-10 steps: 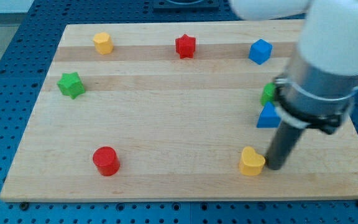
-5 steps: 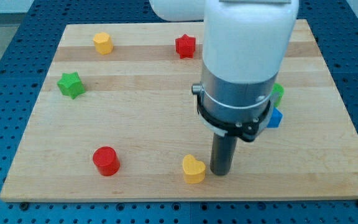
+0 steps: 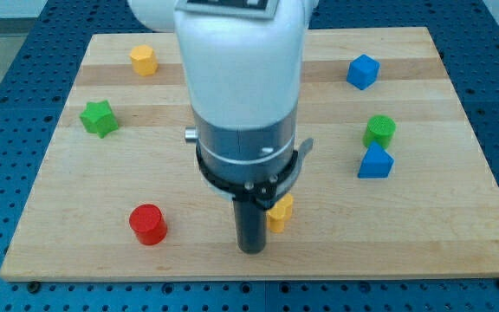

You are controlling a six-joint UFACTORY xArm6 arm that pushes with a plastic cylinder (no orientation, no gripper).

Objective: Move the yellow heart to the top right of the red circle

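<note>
The yellow heart (image 3: 280, 214) lies near the view's bottom middle, partly hidden behind my rod. My tip (image 3: 250, 250) touches the board just left of and below the heart, close against it. The red circle (image 3: 148, 224) stands at the view's bottom left, well left of my tip. The heart is to the right of the red circle, at about the same height in the view.
A yellow hexagon (image 3: 144, 60) and a green star (image 3: 99, 117) sit at the view's upper left. A blue cube (image 3: 363, 71), a green cylinder (image 3: 379, 131) and a blue triangle (image 3: 375, 161) sit at the right. The arm's body hides the top middle, red star included.
My rod has swept from the view's right to the middle, pushing the yellow heart leftward. Now the tip sits on the heart's left side instead of its right.
</note>
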